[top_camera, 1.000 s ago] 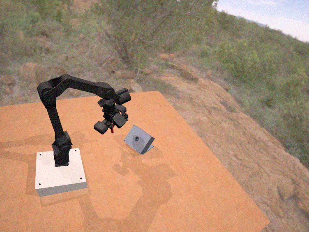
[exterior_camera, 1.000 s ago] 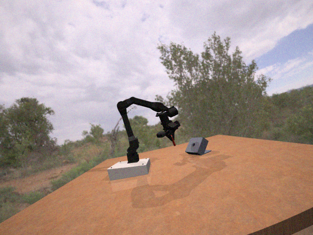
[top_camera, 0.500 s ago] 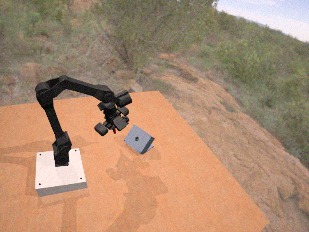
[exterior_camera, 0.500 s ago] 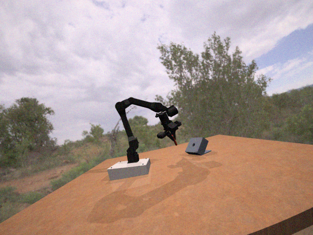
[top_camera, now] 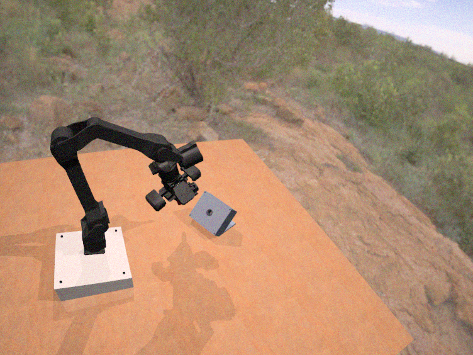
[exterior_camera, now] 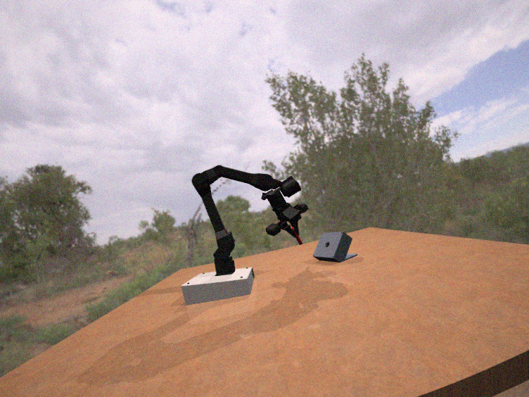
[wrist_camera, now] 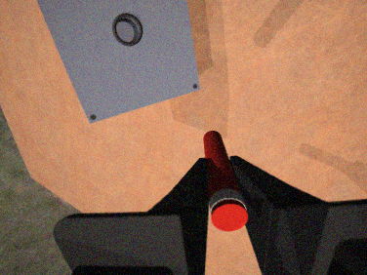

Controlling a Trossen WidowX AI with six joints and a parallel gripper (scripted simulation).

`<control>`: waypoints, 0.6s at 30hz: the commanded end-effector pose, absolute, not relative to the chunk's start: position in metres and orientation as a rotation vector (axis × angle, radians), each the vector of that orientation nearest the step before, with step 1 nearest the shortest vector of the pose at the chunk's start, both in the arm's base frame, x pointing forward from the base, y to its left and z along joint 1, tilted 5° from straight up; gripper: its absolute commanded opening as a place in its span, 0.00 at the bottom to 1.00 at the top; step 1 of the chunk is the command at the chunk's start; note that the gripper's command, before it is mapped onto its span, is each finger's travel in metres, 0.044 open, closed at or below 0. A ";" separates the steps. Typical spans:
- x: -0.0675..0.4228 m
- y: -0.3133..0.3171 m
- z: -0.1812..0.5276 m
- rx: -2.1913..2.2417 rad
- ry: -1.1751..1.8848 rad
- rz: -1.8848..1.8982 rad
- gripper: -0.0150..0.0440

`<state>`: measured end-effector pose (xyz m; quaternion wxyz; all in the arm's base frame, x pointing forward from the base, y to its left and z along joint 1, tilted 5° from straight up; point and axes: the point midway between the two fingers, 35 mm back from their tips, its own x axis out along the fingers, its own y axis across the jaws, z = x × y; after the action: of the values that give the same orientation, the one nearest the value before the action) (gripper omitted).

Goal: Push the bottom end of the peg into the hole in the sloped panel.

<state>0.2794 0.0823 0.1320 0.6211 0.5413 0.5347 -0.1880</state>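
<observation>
My gripper (wrist_camera: pixel 218 164) (exterior_camera: pixel 297 236) is shut on the red round peg (wrist_camera: pixel 229 216) (exterior_camera: pixel 300 241), which has a grey band near its top end. The peg is held tilted in the air; in the top view the gripper hides it. The grey-blue sloped panel (top_camera: pixel 219 210) (exterior_camera: pixel 322 253) (wrist_camera: pixel 146 73) stands on the table, beyond the gripper from the robot base. Its round hole (top_camera: pixel 209 211) (exterior_camera: pixel 327 244) (wrist_camera: pixel 127 29) is uncovered. The peg's bottom end is clear of the panel, short of its near edge in the wrist view.
The orange table (top_camera: pixel 290 267) (exterior_camera: pixel 384 307) carries the white base block (top_camera: pixel 111 259) (exterior_camera: pixel 217 286) of the arm. The panel has a thin foot plate behind it. The table's far edge lies beyond the panel. Arm shadows fall across the table.
</observation>
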 end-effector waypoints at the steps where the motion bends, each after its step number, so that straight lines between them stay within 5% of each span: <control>1: 0.281 0.079 0.134 1.284 1.212 -0.429 0.25; 18: 0.286 0.063 0.136 1.417 1.141 -0.427 0.25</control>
<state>0.2854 0.0657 0.1347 0.5995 0.5983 0.4979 -0.1865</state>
